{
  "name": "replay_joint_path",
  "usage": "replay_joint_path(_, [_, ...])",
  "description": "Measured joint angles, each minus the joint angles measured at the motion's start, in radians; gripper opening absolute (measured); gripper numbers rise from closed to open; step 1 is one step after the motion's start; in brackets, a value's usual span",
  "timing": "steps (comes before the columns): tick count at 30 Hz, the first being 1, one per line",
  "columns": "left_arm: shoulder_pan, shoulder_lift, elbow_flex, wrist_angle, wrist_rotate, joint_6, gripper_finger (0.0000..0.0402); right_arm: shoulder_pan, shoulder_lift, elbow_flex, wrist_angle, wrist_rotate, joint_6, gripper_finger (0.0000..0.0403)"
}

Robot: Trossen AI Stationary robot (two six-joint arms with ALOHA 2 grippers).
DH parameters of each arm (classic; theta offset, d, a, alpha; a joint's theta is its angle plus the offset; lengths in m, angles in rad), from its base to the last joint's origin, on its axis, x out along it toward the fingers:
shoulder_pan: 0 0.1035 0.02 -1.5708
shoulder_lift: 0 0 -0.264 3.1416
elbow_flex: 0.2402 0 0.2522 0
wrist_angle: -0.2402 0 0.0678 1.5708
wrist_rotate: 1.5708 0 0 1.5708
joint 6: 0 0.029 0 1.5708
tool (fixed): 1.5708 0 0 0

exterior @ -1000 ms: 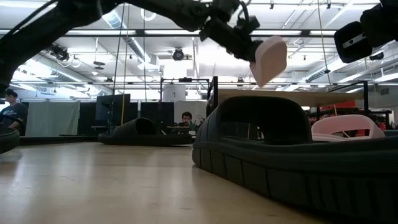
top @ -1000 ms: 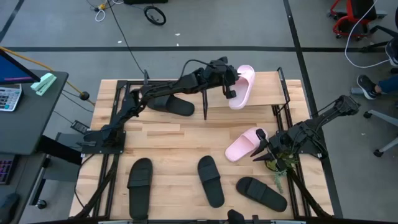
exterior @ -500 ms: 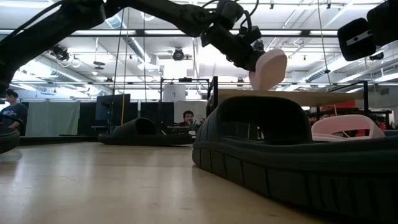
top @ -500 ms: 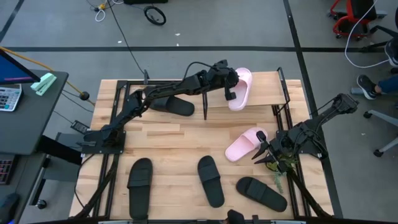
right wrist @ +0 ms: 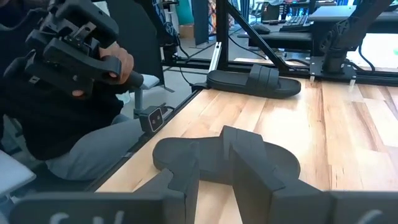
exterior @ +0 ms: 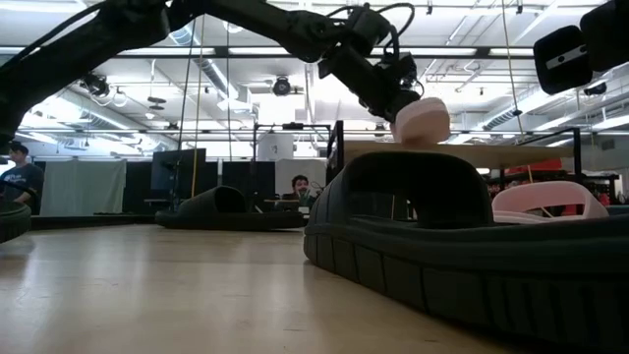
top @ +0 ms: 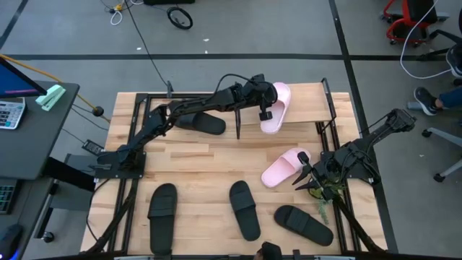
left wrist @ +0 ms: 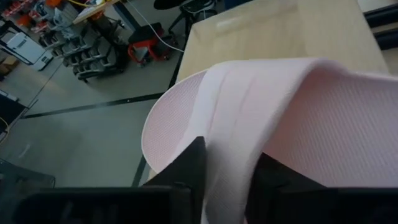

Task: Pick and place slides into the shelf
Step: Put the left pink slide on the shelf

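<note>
1. Grey floor surrounded the light wooden butcher-block surface [top: 195, 162], which carried the small two-tier shelf [top: 310, 105] of pale boards and thin black posts at its far side.
2. At the shelf's top board, the left gripper [top: 264, 110] had its fingers on either side of the strap of a pale pink slide sandal [top: 275, 108]; whether it gripped the strap or stood slightly apart from it could not be told.
3. That sandal lay on the top board's left part.
4. A second pale pink slide sandal [top: 284, 166] lay on the surface, right of centre.
5. Just beside it, the right gripper [top: 303, 175] hovered with fingers narrowly parted, holding nothing.
6. Three black slide sandals lay along the near edge: left [top: 162, 208], middle [top: 245, 209] and right [top: 304, 224].
7. One more black slide sandal [top: 200, 122] lay at the far left, under the left arm.
</note>
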Motion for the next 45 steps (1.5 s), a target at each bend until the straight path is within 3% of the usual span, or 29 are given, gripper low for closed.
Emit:
replay_joint_path(15, [-0.04, -0.002, -0.004, -0.004, -0.01, 0.0, 0.0244, 0.0, 0.0, 0.0, -0.005, 0.0, 0.0, 0.0094])
replay_joint_path(25, [-0.117, -0.121, -0.004, -0.09, -0.044, 0.027, 0.0283, 0.0, 0.0, 0.0, -0.016, 0.0, 0.009, 0.0094])
replay_joint_path(30, [-0.188, -0.264, -0.004, -0.34, -0.212, 0.076, 0.0278, 0.0, 0.0, 0.0, -0.014, 0.0, 0.027, 0.0094])
replay_joint_path(33, [-0.227, -0.363, -0.004, -0.484, -0.334, -0.034, 0.0276, -0.001, 0.0, 0.0, -0.006, 0.01, 0.012, 0.0094])
replay_joint_path(39, [-0.258, -0.578, -0.003, -0.807, -0.357, -0.35, 0.0275, -0.001, 0.001, 0.0, 0.091, 0.078, -0.046, 0.0094])
replay_joint_path(45, [-0.296, -0.752, -0.005, -1.157, -0.358, -0.598, 0.0272, -0.015, 0.01, 0.0, 0.168, 0.228, -0.145, 0.0094])
